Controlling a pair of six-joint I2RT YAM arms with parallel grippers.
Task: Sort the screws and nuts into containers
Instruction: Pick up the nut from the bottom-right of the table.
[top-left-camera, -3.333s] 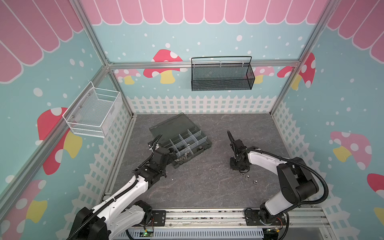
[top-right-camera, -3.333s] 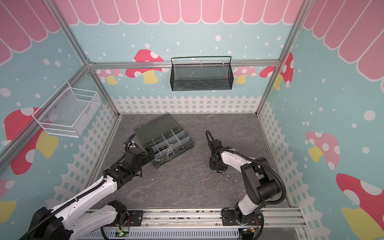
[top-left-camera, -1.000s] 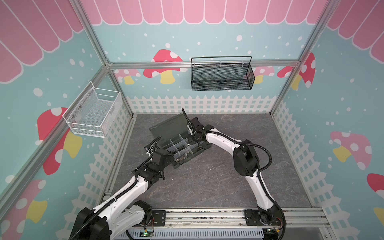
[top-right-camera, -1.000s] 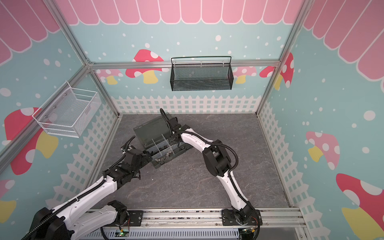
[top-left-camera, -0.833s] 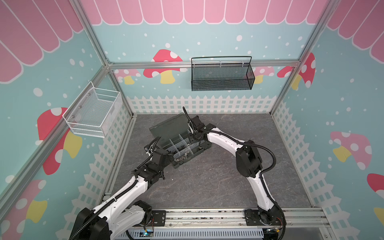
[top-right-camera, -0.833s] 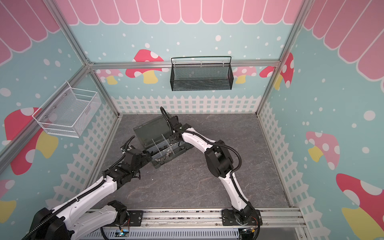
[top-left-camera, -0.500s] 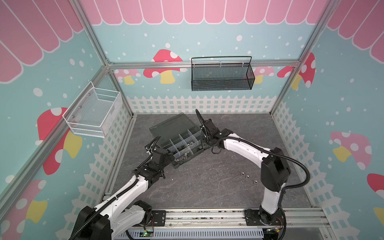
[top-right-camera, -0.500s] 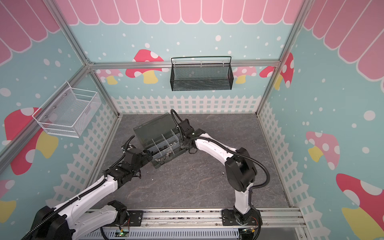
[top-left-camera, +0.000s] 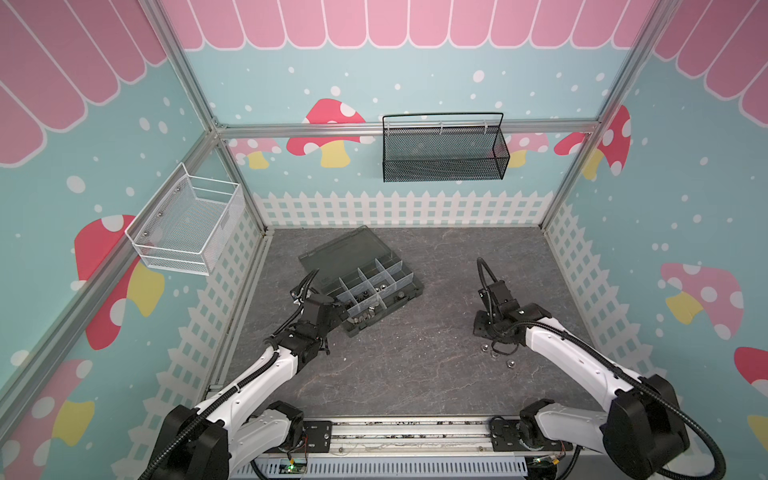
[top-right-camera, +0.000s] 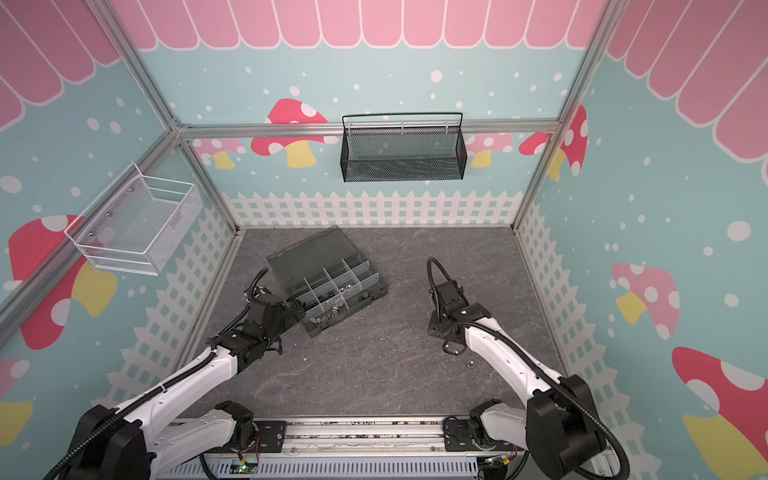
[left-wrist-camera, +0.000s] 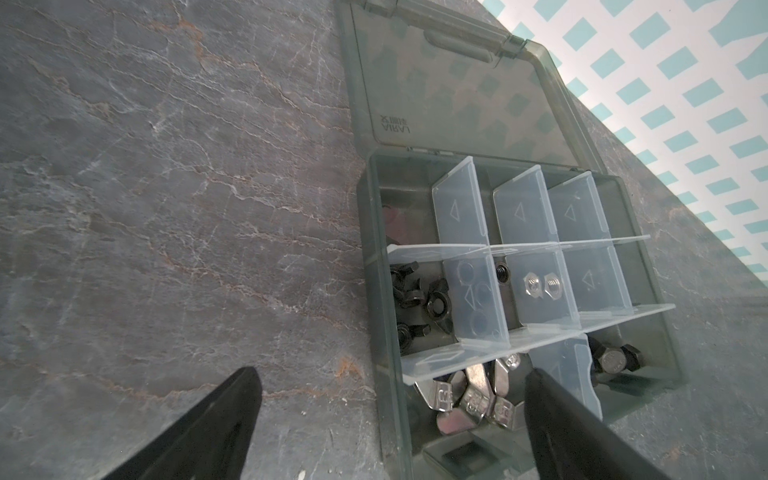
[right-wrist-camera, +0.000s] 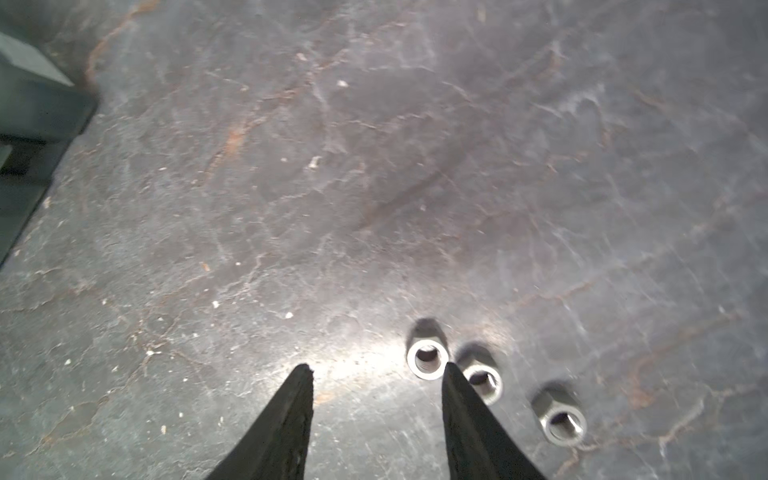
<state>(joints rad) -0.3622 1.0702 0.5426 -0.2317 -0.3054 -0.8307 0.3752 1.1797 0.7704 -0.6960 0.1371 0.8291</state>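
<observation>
- Three shiny silver nuts (right-wrist-camera: 428, 358) lie loose on the dark slate-look tabletop (top-left-camera: 415, 365) near its right edge, just beside the right gripper (right-wrist-camera: 376, 372), jaws parted and empty.
- The grey organizer box (top-left-camera: 409, 291), lid open, sits toward the back-left corner; the left gripper (left-wrist-camera: 390, 376) gapes wide at its corner.
- Mesh baskets (top-left-camera: 444, 151) hang on mushroom-print walls.
</observation>
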